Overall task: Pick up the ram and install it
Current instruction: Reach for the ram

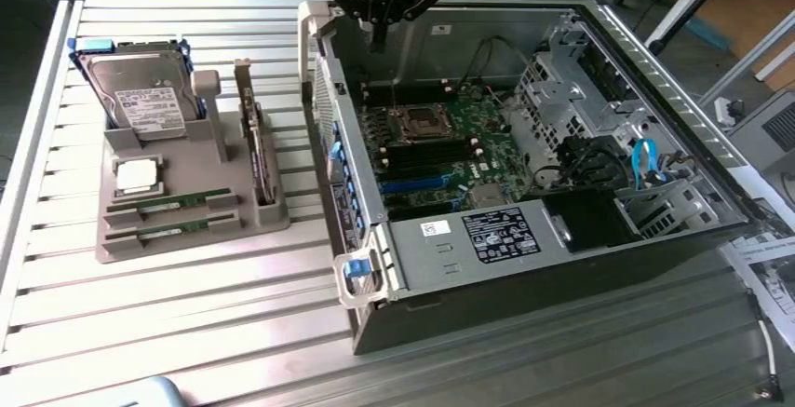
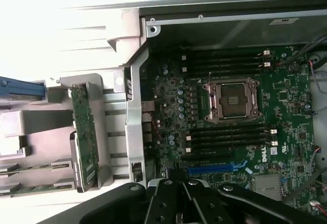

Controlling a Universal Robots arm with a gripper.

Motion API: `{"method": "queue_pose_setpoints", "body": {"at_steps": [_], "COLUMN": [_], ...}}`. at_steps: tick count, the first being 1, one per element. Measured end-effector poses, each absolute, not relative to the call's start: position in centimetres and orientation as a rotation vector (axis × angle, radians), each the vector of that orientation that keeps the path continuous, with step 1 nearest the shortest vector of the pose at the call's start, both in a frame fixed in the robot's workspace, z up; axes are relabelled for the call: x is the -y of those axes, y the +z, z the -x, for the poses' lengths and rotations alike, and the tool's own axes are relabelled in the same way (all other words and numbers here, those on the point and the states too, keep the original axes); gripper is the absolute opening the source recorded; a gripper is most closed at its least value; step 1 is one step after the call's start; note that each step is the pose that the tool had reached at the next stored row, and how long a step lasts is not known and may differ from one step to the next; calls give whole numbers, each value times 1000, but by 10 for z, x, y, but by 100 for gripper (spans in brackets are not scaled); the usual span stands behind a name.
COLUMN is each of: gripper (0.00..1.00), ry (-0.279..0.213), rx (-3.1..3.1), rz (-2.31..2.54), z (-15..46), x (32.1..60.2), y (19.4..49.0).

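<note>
Your gripper point(image 1: 376, 34) hangs closed with nothing in it, high over the open computer case point(image 1: 522, 267) and looking down on the motherboard point(image 1: 453, 160). The ram point(image 1: 170, 204) lies in the grey holder point(image 1: 118, 250) on the exterior view's left, beside its twin point(image 1: 171, 231), cradled for an easy grab. Everything sits on a slatted metal table point(image 1: 186, 332), with workshop frames behind

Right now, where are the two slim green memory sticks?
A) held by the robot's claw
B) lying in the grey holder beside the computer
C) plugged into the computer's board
B: the ram and its twin lie flat in the grey holder, outside the open computer case.
</note>
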State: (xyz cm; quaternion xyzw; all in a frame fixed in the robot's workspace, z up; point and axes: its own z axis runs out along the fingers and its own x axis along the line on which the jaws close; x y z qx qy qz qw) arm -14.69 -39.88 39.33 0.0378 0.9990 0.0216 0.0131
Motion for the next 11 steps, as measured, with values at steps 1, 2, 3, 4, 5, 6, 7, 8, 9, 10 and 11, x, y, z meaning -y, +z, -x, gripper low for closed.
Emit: {"method": "queue_pose_setpoints", "body": {"at_steps": [1,2,3,4,5,6,7,8,9,10,11], "gripper": [11,11,11,11,11,11,11,11,11,11,11], "ry": [67,67,67,67,67,67,67,67,67,67,67], "rx": [-3112,-3112,-3112,-3113,-3113,-3112,-3112,-3112,-3112,-3112,-3113], "rz": [-118,-118,-118,-118,-118,-118,-118,-118,-118,-118,-118], "z": [148,148,149,151,152,153,153,154,155,156,157], "x": [399,399,399,399,399,399,399,399,399,399,399], "y": [393,393,393,393,393,393,393,393,393,393,393]}}
